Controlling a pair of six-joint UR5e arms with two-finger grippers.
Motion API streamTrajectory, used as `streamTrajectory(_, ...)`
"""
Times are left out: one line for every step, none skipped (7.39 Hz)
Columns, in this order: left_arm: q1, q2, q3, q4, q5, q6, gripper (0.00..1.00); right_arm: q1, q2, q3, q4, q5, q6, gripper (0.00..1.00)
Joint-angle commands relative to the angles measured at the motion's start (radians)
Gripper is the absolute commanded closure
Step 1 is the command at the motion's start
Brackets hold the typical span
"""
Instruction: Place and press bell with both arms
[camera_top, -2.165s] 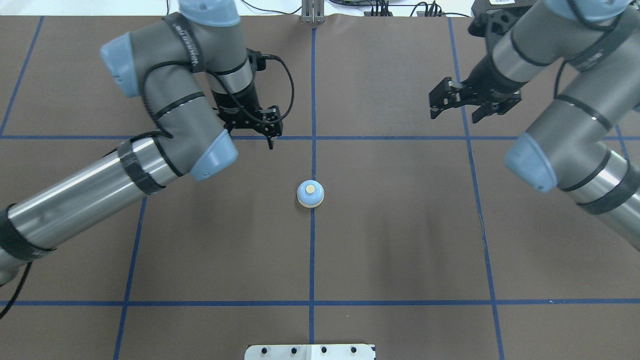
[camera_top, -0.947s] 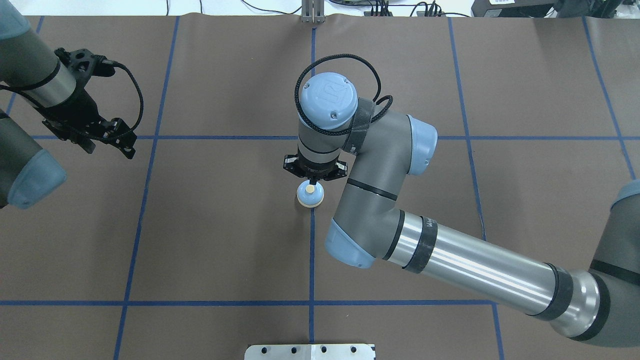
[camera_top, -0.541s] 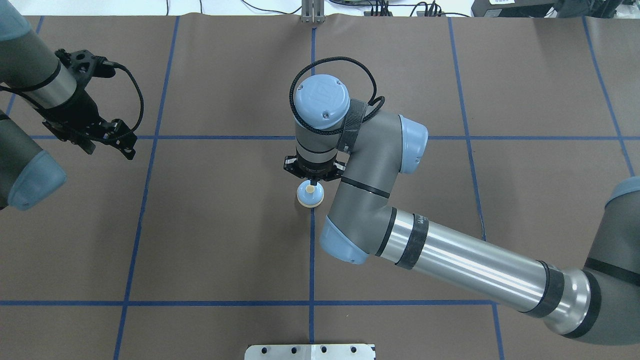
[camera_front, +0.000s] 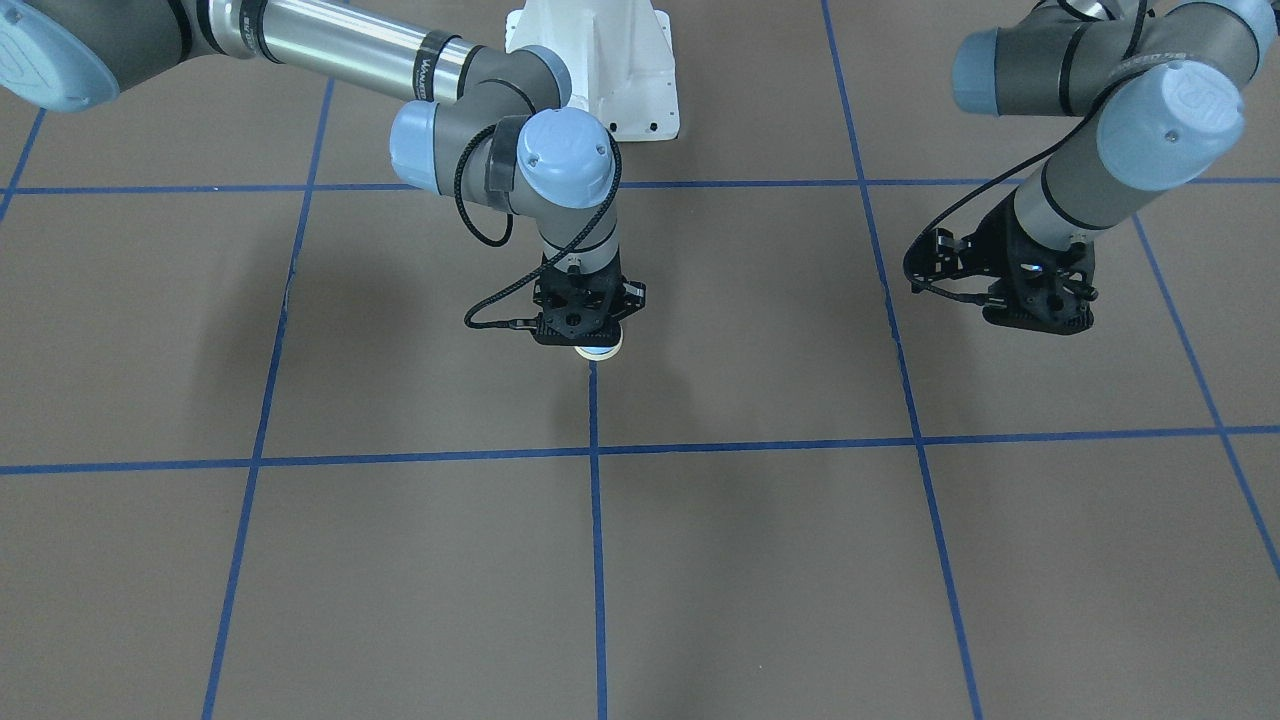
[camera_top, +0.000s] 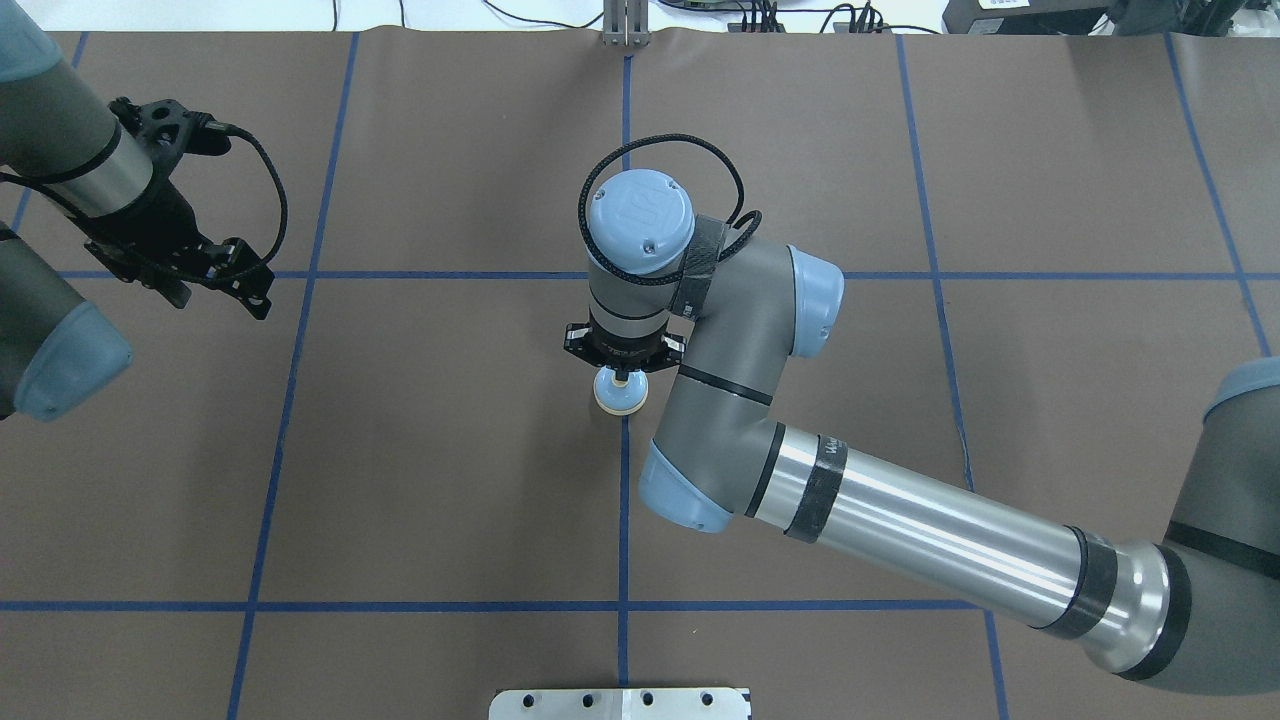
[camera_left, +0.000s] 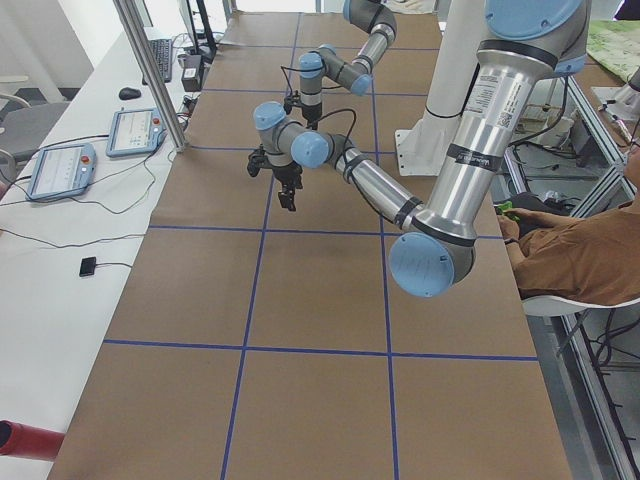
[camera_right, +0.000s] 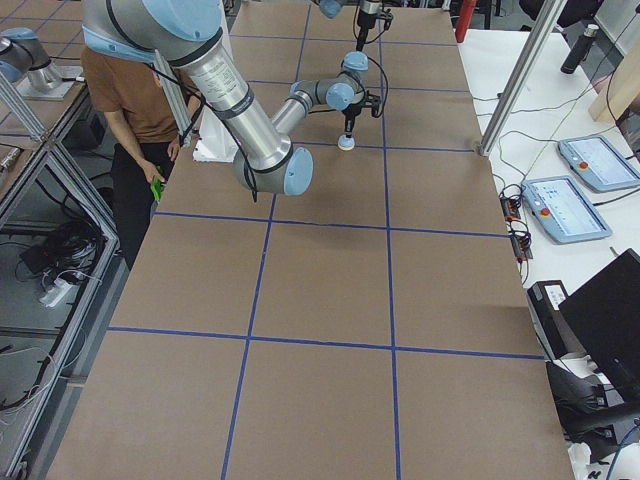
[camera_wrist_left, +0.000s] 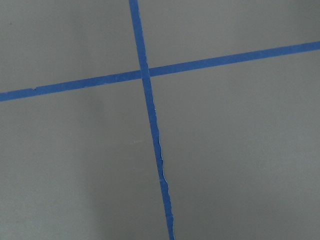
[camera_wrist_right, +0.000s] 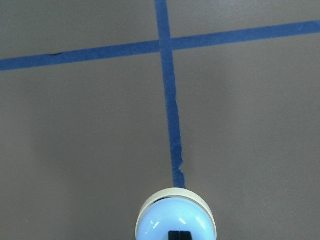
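The light-blue bell (camera_top: 619, 395) stands on the centre blue line; it also shows in the front view (camera_front: 601, 351), the right side view (camera_right: 346, 144) and the right wrist view (camera_wrist_right: 176, 216). My right gripper (camera_top: 622, 374) points straight down over it, shut, its black tip on the cream button. The tip shows at the bottom edge of the right wrist view (camera_wrist_right: 180, 235). My left gripper (camera_top: 225, 285) is far to the left, away from the bell, open and empty; it also shows in the front view (camera_front: 1040, 318). The left wrist view holds only mat and tape.
Blue tape lines (camera_top: 624, 500) grid the brown mat. The white pedestal base (camera_front: 620, 70) stands at the robot's side. Tablets (camera_right: 572, 205) lie on the white bench beyond the mat. A seated person (camera_right: 140, 110) is beside the table.
The left gripper withdrew from near the bell to the far left, and the right arm swung in over the bell. In the last half second the right fingertip came down onto the button.
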Motion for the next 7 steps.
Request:
streamTrajectory(0.000, -0.001, -0.002, 0.000, 0.000, -0.002, 0.08, -0.002, 0.001, 0.006, 0.002, 0.030, -0.003, 1.00)
streamTrajectory(0.000, -0.001, -0.006, 0.000, 0.000, -0.005, 0.08, 0.026, 0.004, 0.010, -0.001, 0.076, -0.009, 1.00)
streamTrajectory(0.002, -0.001, -0.006, 0.000, 0.000, -0.005, 0.08, 0.064, -0.008, 0.041, -0.004, 0.127, -0.012, 1.00)
streamTrajectory(0.002, -0.001, -0.006, 0.000, 0.000, -0.005, 0.08, 0.116, -0.073, 0.129, -0.010, 0.173, -0.015, 1.00)
streamTrajectory(-0.003, 0.002, -0.006, -0.001, 0.000, 0.001, 0.08, 0.168, -0.195, 0.254, -0.010, 0.196, -0.055, 1.00)
streamTrajectory(-0.008, 0.003, -0.006, -0.006, -0.001, 0.014, 0.08, 0.229, -0.324, 0.374, -0.010, 0.204, -0.123, 1.00)
streamTrajectory(-0.014, 0.026, -0.015, -0.009, 0.000, 0.065, 0.08, 0.303, -0.433, 0.442, -0.010, 0.240, -0.232, 1.00)
